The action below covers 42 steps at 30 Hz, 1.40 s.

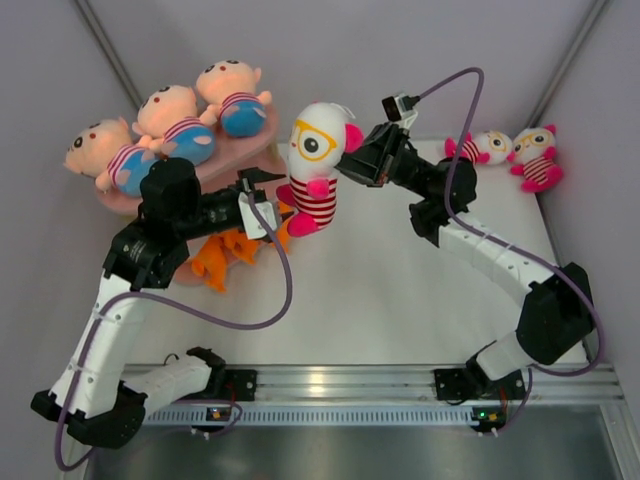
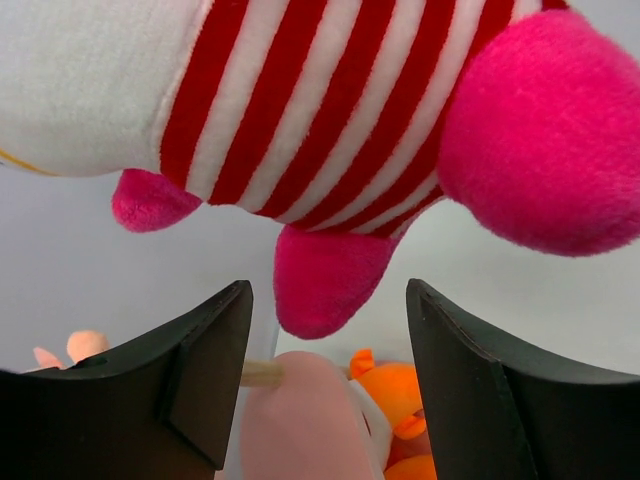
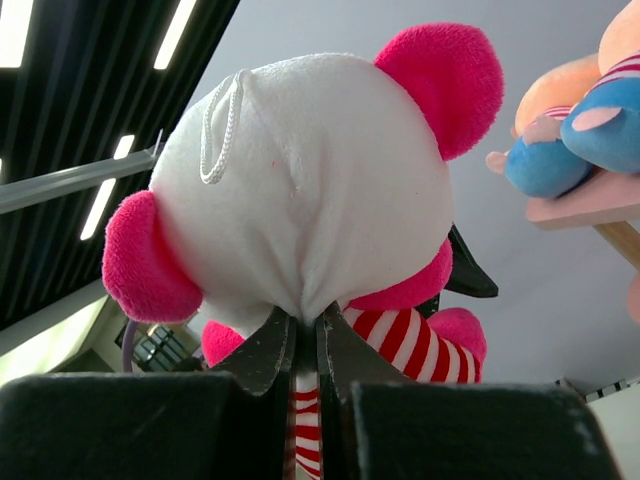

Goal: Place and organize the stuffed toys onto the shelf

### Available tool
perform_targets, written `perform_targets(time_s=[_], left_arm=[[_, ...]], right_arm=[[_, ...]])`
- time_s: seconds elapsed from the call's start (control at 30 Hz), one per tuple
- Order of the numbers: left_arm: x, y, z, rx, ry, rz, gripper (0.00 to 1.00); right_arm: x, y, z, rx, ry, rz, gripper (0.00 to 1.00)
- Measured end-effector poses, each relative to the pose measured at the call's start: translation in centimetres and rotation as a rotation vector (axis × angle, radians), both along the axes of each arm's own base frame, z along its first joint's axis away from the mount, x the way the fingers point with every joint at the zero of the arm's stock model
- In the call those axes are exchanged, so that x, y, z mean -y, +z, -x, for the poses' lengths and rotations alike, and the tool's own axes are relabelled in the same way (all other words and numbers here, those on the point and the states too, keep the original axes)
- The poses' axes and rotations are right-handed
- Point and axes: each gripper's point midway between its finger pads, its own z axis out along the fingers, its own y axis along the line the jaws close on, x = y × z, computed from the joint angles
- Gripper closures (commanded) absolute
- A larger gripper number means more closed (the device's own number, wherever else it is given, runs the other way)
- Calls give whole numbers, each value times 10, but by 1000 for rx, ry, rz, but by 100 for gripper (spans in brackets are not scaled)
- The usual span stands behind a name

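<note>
White glasses doll point(image 1: 315, 165) held upright over the worktop point(image 1: 400, 290), just right of the pink shelf point(image 1: 245, 150). My right gripper point(image 3: 308, 335) is clenched on the back of its head. Left gripper point(image 2: 328, 292) is released, jaws wide apart by its feet. Three boy dolls point(image 1: 165, 120) lie on the shelf's top board.

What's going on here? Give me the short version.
The right gripper is shut on the back of a white glasses doll, holding it upright beside the pink shelf. The left gripper is open just beside the doll's pink feet, not gripping it. Three boy dolls already lie on the shelf's top board. Two more white dolls sit at the far right corner of the table, not yet shelved.
</note>
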Motion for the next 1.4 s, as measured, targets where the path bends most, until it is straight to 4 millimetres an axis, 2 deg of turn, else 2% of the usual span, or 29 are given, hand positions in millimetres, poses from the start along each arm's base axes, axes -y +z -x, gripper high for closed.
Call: perform_targets(time_s=[0.13, 0.23, 0.27, 0.37, 0.4, 0.43, 0.5, 0.53, 0.67, 0.73, 0.83, 0.93, 1.1, 1.23, 1.4], left_arm=[[4, -5, -4, -16, -2, -8, 35], [5, -7, -7, -27, 2, -11, 58], [5, -5, -7, -24, 3, -11, 69], [5, -3, -7, -28, 7, -5, 85], [5, -3, -6, -32, 8, -3, 99], [4, -3, -6, -40, 11, -2, 100], [4, -4, -6, -44, 14, -1, 100], [3, -4, -6, -47, 21, -1, 100], [-10, -13, -11, -81, 119, -4, 100], [-22, -27, -15, -96, 192, -21, 100], [-41, -56, -15, -133, 292, -73, 100], [-62, -87, -14, -189, 392, -153, 100], [-89, -112, -13, -246, 513, -265, 100], [-107, -129, -21, -296, 622, -339, 100], [-117, -139, -32, -373, 754, -340, 100]], right_arm=[[-6, 3, 4, 6, 22, -7, 100], [-12, 3, 5, -4, 46, -8, 100], [-14, 1, 5, -11, 53, -4, 100], [-17, -3, 1, -30, 55, -1, 100], [-17, -3, 0, -35, 55, -2, 100], [-17, -3, 0, -38, 55, -2, 100], [-18, -4, 0, -38, 53, -1, 89], [-19, -5, -2, -40, 47, 5, 69], [-25, -20, -16, -59, -26, 85, 36], [-26, -32, -28, -57, -116, 162, 31], [-14, -56, -48, -67, -322, 327, 29], [15, -72, -56, -38, -531, 488, 28], [63, -75, -56, 23, -755, 621, 28], [79, -74, -56, 62, -833, 675, 29], [83, -93, -60, 54, -845, 754, 29]])
